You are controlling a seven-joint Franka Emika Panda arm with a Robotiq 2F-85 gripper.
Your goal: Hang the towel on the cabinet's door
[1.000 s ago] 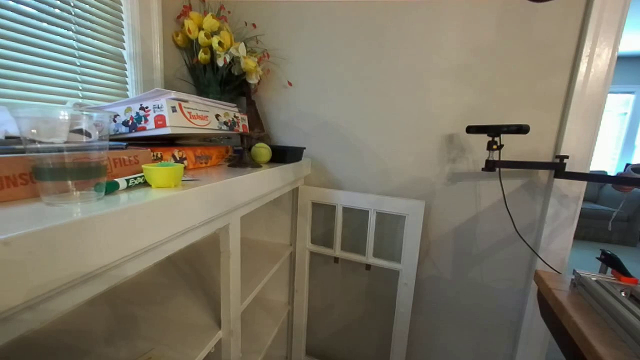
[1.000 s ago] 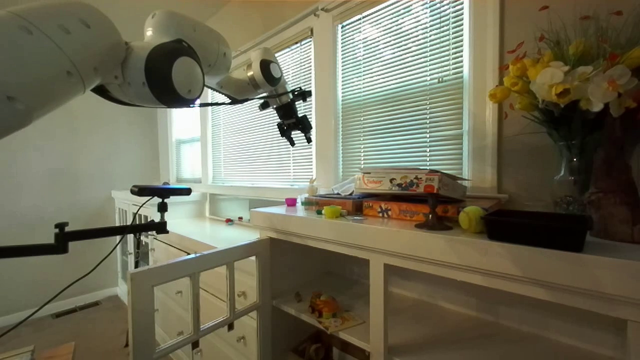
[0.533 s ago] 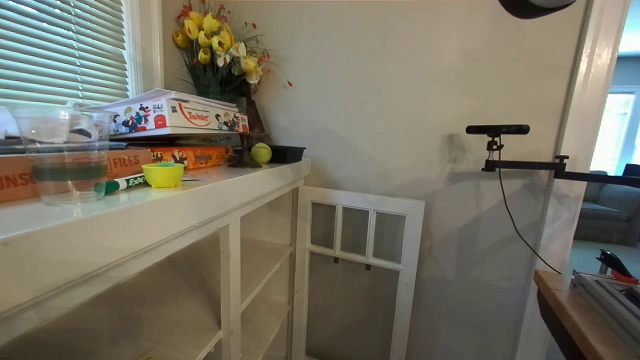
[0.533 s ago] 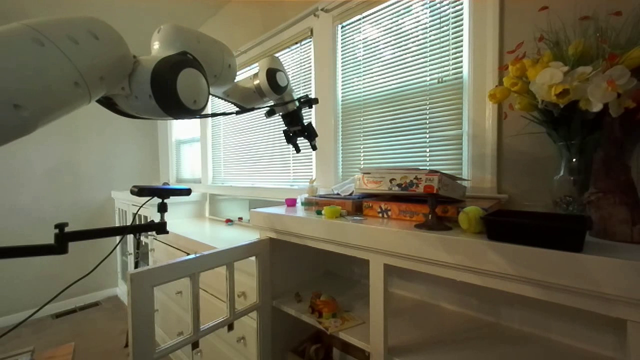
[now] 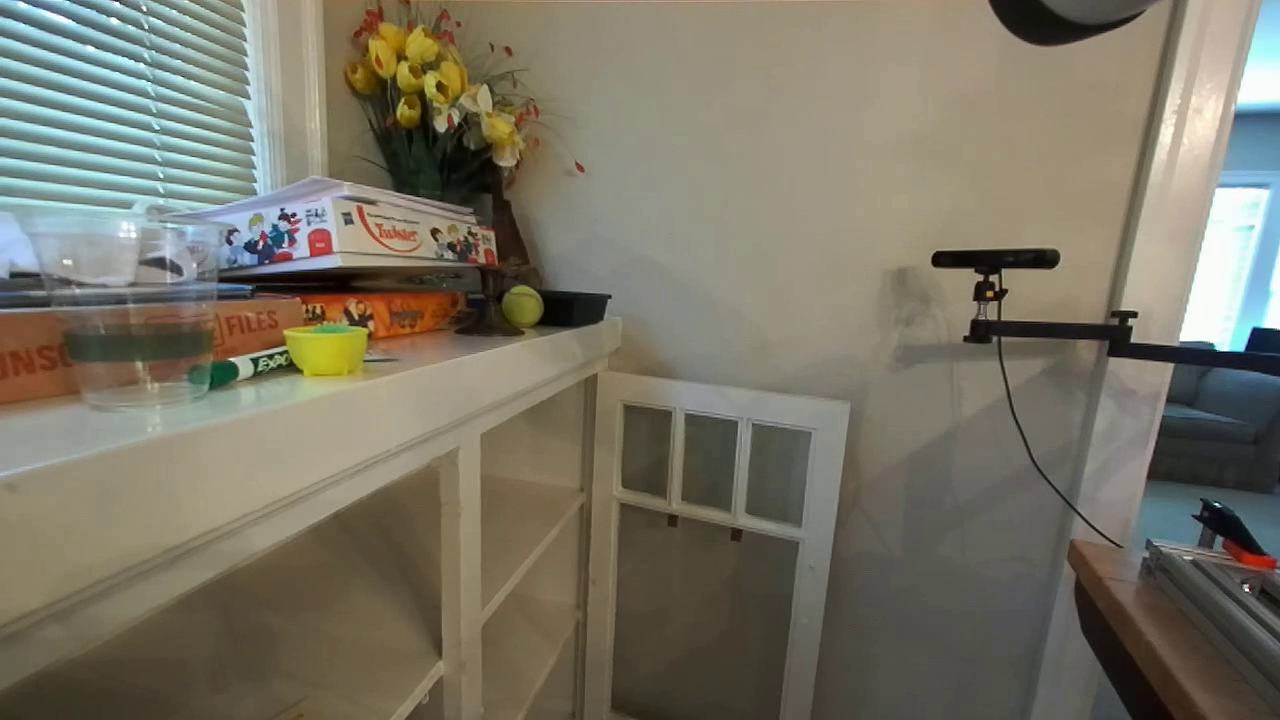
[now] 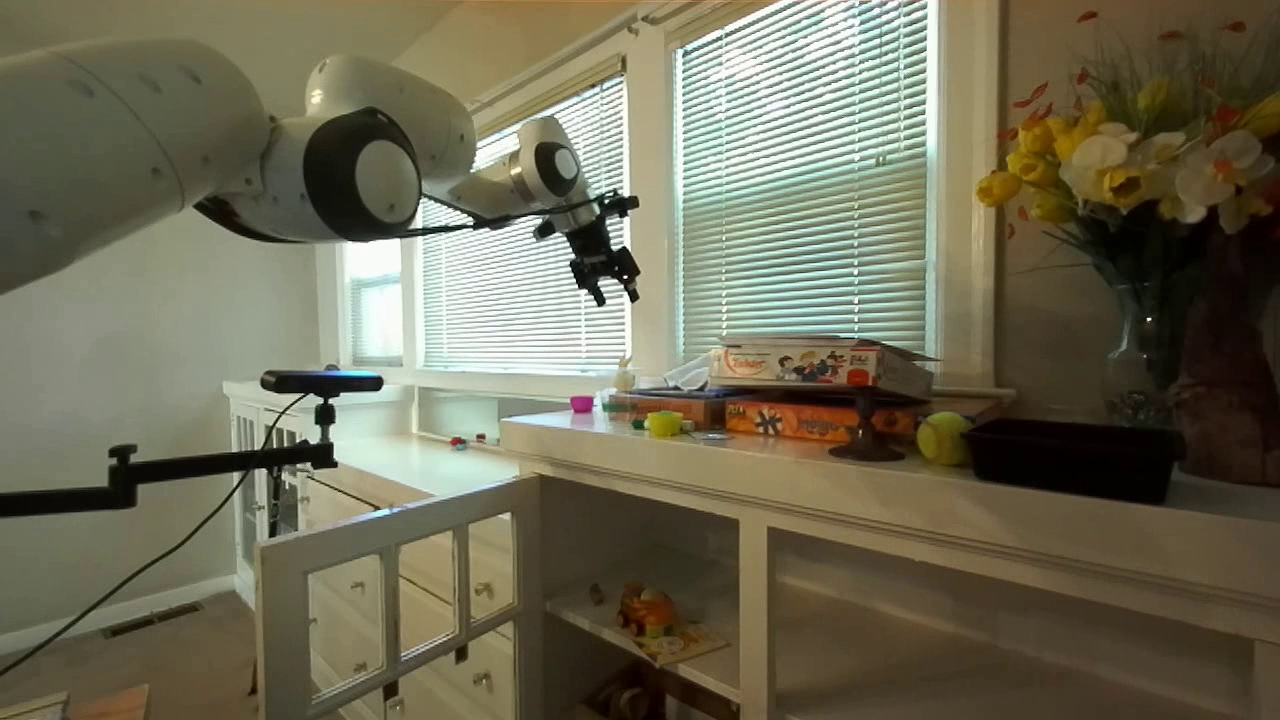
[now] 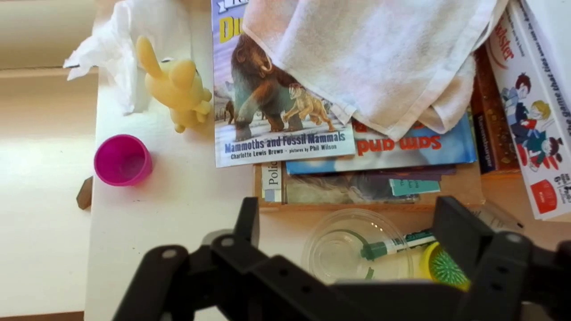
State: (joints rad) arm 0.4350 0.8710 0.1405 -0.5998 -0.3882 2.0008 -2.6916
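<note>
- Above the white painted counter [image 6: 650,462], in an exterior view: the black two-fingered pincer [image 6: 617,295] slants downward at the end of the white jointed arm [image 6: 285,160]; its jaws stand wide apart and hold nothing.
- Top of the wrist view: the off-white woven cloth towel [image 7: 379,58] lies loosely draped over an illustrated paper mammoth book [image 7: 267,98] and a blue book [image 7: 379,163] with red lettering, just beside the white cardboard game box [image 7: 535,111].
- Left part of the same view: a round magenta cup [image 7: 120,160] stands near a pale yellow, long-eared figure [image 7: 178,91].
- Along the counter: a clear round plastic cup [image 5: 145,385], a green-and-white marker [image 5: 255,366] and a small yellow cup [image 5: 327,355] sit close together.
- Below the counter, in both exterior views: the white framed cabinet door [image 5: 708,516], three small panes over one larger, stands open.
</note>
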